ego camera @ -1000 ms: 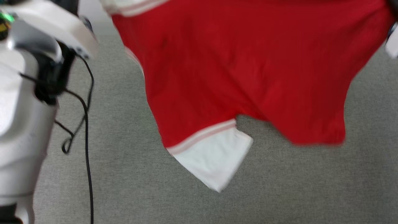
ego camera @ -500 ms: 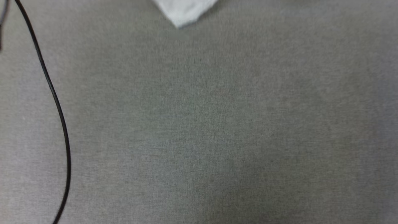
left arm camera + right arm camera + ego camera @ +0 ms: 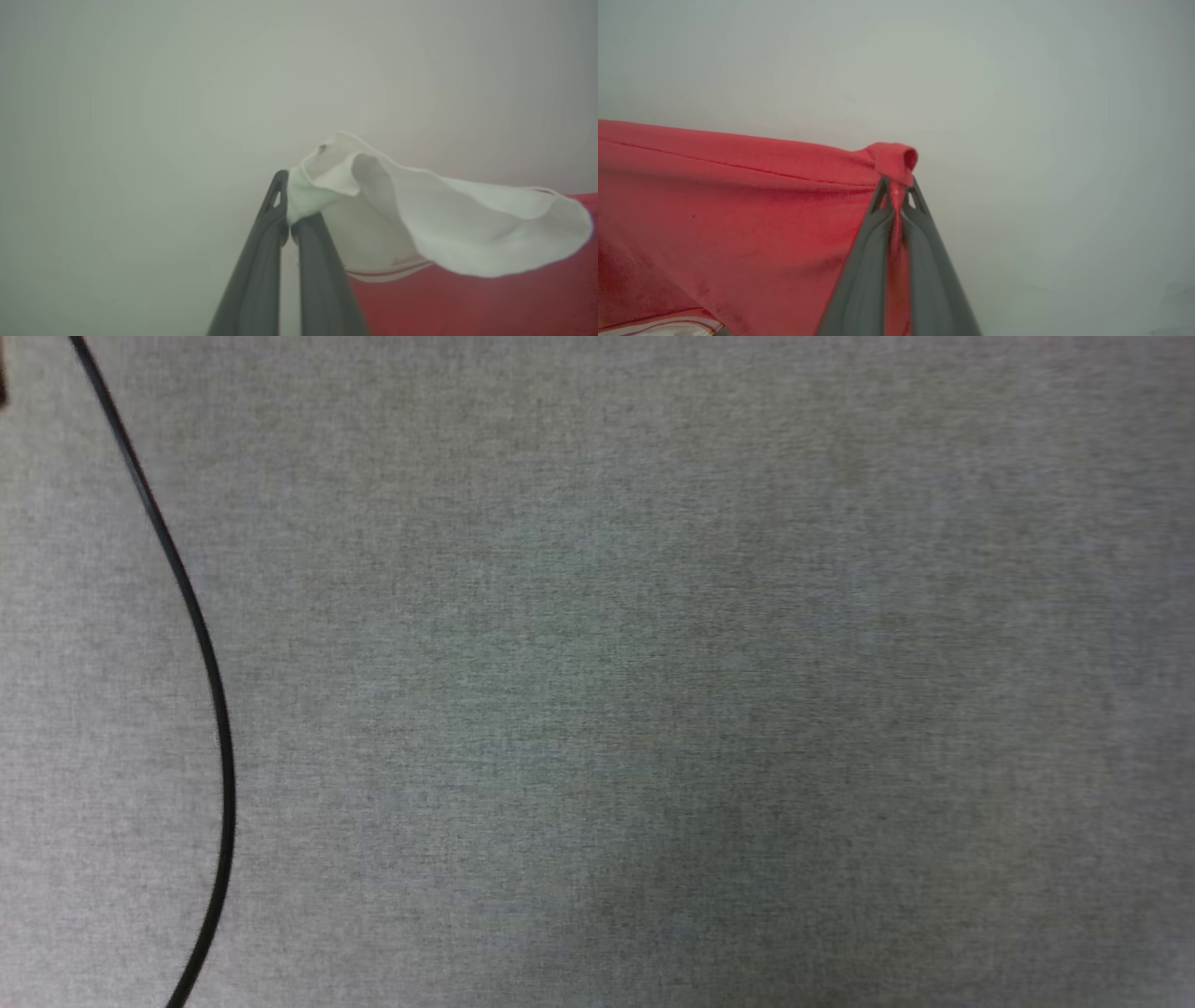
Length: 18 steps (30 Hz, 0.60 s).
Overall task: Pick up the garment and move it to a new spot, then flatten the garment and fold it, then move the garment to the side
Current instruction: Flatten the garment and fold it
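Grey woven surface point(image 3: 653, 709), black cable point(image 3: 210, 663) across its left

Right gripper point(image 3: 896, 193): jaws closed, pinching a red fabric corner.
Garment point(image 3: 738, 210): red, stretched leftward from the fingertips; white striped trim at lower left.
Background: plain pale surface.

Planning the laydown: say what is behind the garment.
Behind the garment, pinched by the left gripper and right gripper, a plain pale surface shows; anything past the cloth is covered.

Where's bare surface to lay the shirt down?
Grey surface is bare everywhere right of the black cable, out to the head view's right edge. Left of the cable the strip is narrow; keep the shirt off it.
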Tool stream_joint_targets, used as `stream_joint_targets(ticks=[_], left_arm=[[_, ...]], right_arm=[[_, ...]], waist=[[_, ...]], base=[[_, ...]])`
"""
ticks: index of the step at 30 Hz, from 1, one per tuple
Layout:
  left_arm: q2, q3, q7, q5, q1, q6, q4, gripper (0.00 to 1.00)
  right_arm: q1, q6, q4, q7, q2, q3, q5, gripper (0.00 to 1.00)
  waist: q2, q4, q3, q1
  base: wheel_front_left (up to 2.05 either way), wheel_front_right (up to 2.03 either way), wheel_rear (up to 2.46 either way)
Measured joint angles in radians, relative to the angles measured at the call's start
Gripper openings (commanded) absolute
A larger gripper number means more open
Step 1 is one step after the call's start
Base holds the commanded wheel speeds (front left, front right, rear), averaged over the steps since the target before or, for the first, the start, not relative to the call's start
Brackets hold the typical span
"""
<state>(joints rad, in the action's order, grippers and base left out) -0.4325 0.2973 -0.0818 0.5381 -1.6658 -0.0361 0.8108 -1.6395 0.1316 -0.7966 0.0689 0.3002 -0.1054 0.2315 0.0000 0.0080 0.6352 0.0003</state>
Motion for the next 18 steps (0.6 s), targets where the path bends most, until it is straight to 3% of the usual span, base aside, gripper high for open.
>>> stream_joint_targets(ticks=[5,9,17,18], left_arm=[[0.019,-0.012,-0.03,0.042,0.058,-0.032,0.076,0.0],[0.014,-0.014,-0.082,0.067,0.174,-0.062,0.108,0.0],[0.03,-0.025,-0.139,0.16,0.555,-0.088,0.082,0.0],[0.03,-0.031,-0.151,0.19,0.705,-0.092,0.035,0.0]], right_arm=[[0.02,0.0,-0.057,-0.035,0.002,-0.055,0.044,0.0],[0.131,0.0,-0.08,-0.062,0.0,-0.119,0.101,0.0],[0.486,0.0,-0.051,-0.118,0.035,-0.214,0.234,0.0],[0.623,0.0,-0.026,-0.114,0.047,-0.24,0.281,0.0]], waist=[[0.0,0.018,0.024,0.0],[0.0,0.013,-0.003,-0.0001],[0.0,0.005,-0.122,-0.0003],[0.0001,0.006,-0.175,-0.0004]], base=[[0.0,0.0,0.0],[0.0,0.0,0.0],[0.0,0.0,0.0],[0.0,0.0,0.0]])
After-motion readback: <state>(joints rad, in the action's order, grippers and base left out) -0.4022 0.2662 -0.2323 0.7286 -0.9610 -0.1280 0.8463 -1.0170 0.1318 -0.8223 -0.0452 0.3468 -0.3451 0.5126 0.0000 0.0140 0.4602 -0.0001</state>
